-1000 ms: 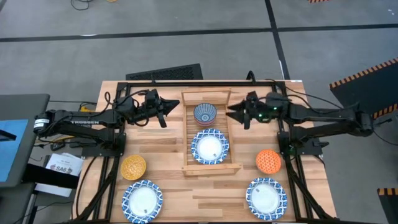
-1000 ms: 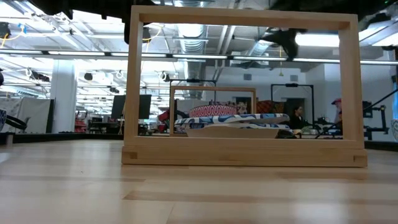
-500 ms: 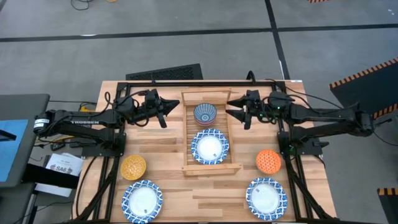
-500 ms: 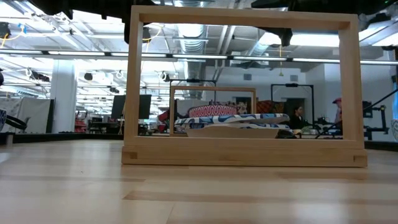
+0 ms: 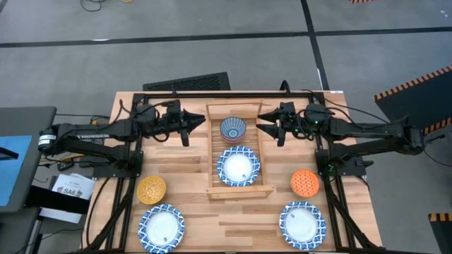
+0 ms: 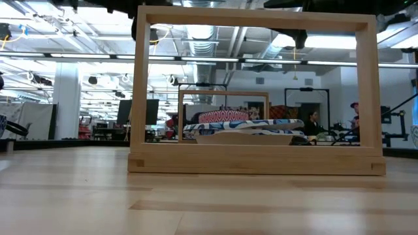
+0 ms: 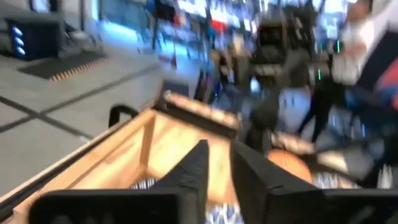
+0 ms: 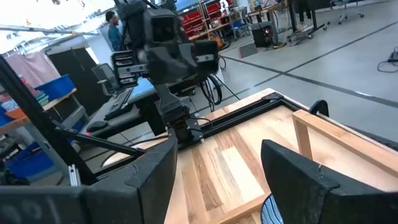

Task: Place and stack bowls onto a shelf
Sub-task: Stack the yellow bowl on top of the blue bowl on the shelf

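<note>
- Grey concrete floor surrounds a plank table, seen from above with both arms reaching in from the sides.
- At the far left, a dark side table holds papers just beside the left arm's base.
- The yellow bowl sits on the planks near the left edge, with a wide blue-and-white bowl just in front of it.
- The left gripper hovers just left of the shelf's far end, holding nothing; in its wrist view the two dark fingers stand close together with only a narrow gap.
- The shelf lies along the middle of the table, a light wooden rack with raised side rails.
- On it, the small blue bowl sits toward the far end and a second wide patterned bowl lies just in front of it, in the middle.
- The right gripper hovers just right of the shelf's far end, fingers spread wide and empty.
- The orange bowl rests right of the shelf, near the right arm's base.
- A third wide patterned bowl lies in front of it, near the front right corner.
</note>
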Tool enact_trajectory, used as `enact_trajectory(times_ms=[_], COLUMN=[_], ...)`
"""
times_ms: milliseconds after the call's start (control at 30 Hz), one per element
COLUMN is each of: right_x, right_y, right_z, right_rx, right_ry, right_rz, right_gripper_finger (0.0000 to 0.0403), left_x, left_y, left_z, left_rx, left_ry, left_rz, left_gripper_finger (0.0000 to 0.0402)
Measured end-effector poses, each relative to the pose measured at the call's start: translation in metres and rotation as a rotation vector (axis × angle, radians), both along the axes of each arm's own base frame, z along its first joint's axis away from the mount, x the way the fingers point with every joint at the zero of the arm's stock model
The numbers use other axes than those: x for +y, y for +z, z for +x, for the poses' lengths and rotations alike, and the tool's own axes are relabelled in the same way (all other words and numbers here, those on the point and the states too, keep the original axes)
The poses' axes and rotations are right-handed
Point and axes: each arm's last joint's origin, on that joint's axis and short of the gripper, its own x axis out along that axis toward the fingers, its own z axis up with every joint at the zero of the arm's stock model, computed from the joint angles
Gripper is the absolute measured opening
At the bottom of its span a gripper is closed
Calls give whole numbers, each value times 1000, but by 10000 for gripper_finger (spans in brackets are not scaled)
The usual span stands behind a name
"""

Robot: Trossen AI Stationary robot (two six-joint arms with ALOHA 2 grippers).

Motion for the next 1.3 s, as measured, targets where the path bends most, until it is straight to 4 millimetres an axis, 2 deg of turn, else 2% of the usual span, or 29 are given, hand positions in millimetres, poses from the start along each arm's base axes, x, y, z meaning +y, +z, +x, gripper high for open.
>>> enact_trajectory(times_ms=[167,300,500,667,767,900,967,1100,1300], right_x=[0,0,0,0,0,0,-1,-3,-4], right_y=[0,0,0,-1,-1,-2,-3,-3,-3], right_z=[0,0,0,0,0,0,0,-1,-1], right_rx=[-1,1,3,6,8,21,31,28,28], right_ry=[0,0,0,0,0,0,-3,-13,-21], right_rz=[6,6,7,8,10,13,15,14,11], right_gripper_finger=[260,260,260,260,260,260,260,260,260], left_x=[-12,-29,-63,-100,-118,-137,-144,-151,-159], left_y=[15,14,-15,-52,-70,-86,-91,-103,-122], left_z=[-1,-14,-33,-36,-43,-50,-47,-41,-33], left_rx=[364,614,872,857,913,979,967,984,1119], left_ry=[-103,-146,-40,141,223,346,376,428,469], left_rz=[-49,-267,-722,-1049,-1167,-1218,-1217,-1192,-1163], left_gripper_finger=[135,186,205,206,206,206,206,206,206])
